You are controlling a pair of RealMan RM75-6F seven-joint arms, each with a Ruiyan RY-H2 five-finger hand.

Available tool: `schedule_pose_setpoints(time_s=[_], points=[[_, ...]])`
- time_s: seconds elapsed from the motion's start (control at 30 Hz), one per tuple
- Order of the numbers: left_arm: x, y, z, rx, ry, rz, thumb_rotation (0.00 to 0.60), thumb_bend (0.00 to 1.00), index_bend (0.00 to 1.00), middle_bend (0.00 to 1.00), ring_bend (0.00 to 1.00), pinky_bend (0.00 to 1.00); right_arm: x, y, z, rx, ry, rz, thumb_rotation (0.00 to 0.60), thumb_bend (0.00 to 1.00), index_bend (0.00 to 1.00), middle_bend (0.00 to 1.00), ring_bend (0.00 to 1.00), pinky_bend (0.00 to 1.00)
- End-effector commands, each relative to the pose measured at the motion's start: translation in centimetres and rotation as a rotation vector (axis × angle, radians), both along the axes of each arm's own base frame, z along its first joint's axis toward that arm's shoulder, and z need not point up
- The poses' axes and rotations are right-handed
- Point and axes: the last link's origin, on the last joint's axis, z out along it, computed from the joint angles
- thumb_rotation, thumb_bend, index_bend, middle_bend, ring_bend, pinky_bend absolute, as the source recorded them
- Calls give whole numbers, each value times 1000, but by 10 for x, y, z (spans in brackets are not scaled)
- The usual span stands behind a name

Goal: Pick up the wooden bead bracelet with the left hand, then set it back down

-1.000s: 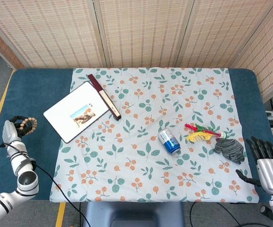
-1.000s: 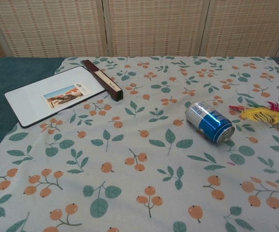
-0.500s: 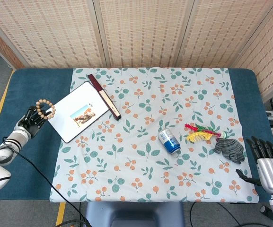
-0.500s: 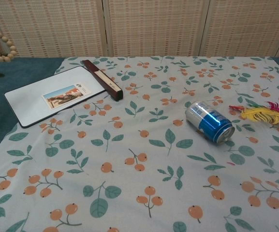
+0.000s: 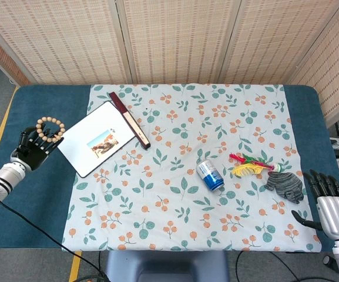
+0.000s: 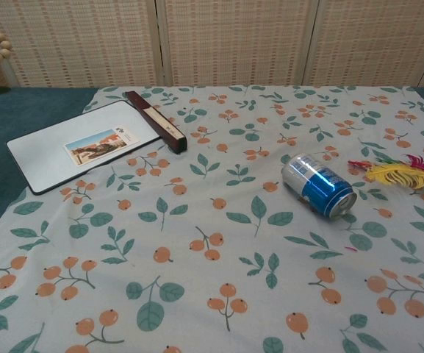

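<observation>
I have the bracelet (image 5: 50, 129) hooked on the fingertips of my left robot hand (image 5: 33, 147), raised over the table's (image 5: 51, 194) bare left edge, just beside the white board (image 5: 96, 138). I judge it stays high so the loop hangs free before I set it down. At the table's right edge, near the glove (image 5: 285, 185), my right robot hand (image 5: 334, 208) rests open-fingered, holding nothing.

Matt wooden bracelet (image 5: 50, 129); glossy metal can (image 5: 210, 175); smooth printed tablecloth (image 5: 175, 200); knitted glove (image 5: 285, 184); glossy white board (image 5: 93, 139).
</observation>
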Motion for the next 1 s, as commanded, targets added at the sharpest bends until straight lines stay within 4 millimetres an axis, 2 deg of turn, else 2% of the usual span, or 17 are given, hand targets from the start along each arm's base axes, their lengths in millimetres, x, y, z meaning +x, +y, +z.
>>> schedule_pose_setpoints(time_s=[0.03, 0.1, 0.23, 0.3, 0.37, 0.4, 0.47, 0.57, 0.63, 0.7, 0.77, 0.83, 0.93, 1.0], points=[[-11, 0, 1, -17, 3, 18, 428, 550, 452, 615, 267, 0, 0, 0, 0, 3, -3, -2, 424, 152, 0, 0, 0, 0], [-10, -1, 1, -17, 5, -6, 357, 524, 426, 599, 250, 0, 0, 0, -1, 6, -6, -2, 424, 151, 0, 0, 0, 0], [-10, -4, -4, -25, 10, -78, 133, 456, 401, 491, 190, 0, 0, -1, -2, 22, -18, -3, 424, 151, 0, 0, 0, 0], [-10, -5, -7, -27, 29, -114, 78, 444, 382, 446, 161, 0, 0, -1, -2, 26, -20, -4, 425, 152, 0, 0, 0, 0], [-11, -5, 1, -10, 47, -148, 13, 429, 330, 388, 113, 0, 0, -1, -2, 24, -21, -5, 425, 151, 0, 0, 0, 0], [-4, 2, 3, -1, 63, -173, 6, 424, 321, 379, 103, 0, -1, -1, -1, 22, -22, -5, 425, 152, 0, 0, 0, 0], [-2, 5, 0, -11, 129, -185, 0, 424, 345, 406, 100, 0, -1, -1, 0, 20, -24, -7, 425, 152, 0, 0, 0, 0], [-3, 4, -7, -29, 248, -203, 0, 418, 404, 479, 109, 0, -1, -1, -1, 22, -24, -6, 424, 152, 0, 0, 0, 0], [-7, -2, -13, -37, 302, -204, 0, 408, 415, 482, 110, 0, 0, -1, -1, 26, -26, -5, 424, 151, 0, 0, 0, 0], [-8, -5, -17, -22, 274, -187, 0, 393, 373, 457, 94, 0, 0, -1, -2, 30, -28, -3, 424, 152, 0, 0, 0, 0], [-11, -10, -19, 10, 128, -150, 0, 387, 302, 458, 85, 0, 0, -1, -3, 35, -33, -1, 424, 152, 0, 0, 0, 0], [-14, -10, -19, 32, 63, -156, 0, 386, 265, 452, 78, 0, 1, 0, -2, 36, -33, 1, 424, 151, 0, 0, 0, 0], [-15, -8, -19, 38, 66, -166, 0, 382, 259, 440, 69, 0, 1, 0, -2, 36, -33, 1, 424, 151, 0, 0, 0, 0], [-17, -7, -20, 57, 81, -177, 0, 379, 304, 434, 58, 0, 1, 0, -1, 33, -35, 1, 425, 152, 0, 0, 0, 0]])
